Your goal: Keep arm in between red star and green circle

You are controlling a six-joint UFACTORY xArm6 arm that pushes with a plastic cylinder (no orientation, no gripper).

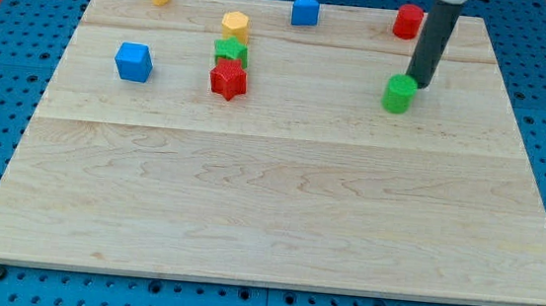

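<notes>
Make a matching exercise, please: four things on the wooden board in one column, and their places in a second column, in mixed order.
Things:
1. red star
2. green circle
3. blue cube
4. my tip

Places:
A. alone near the view's left edge
B. just right of the green circle, at its upper edge
C. directly below the green star
D. below the red cylinder, on the view's right side

Pairs: 1-C, 2-D, 3-A, 4-B

Straight dark grey rod, slightly glossy, with my tip [421, 85] blunt.
</notes>
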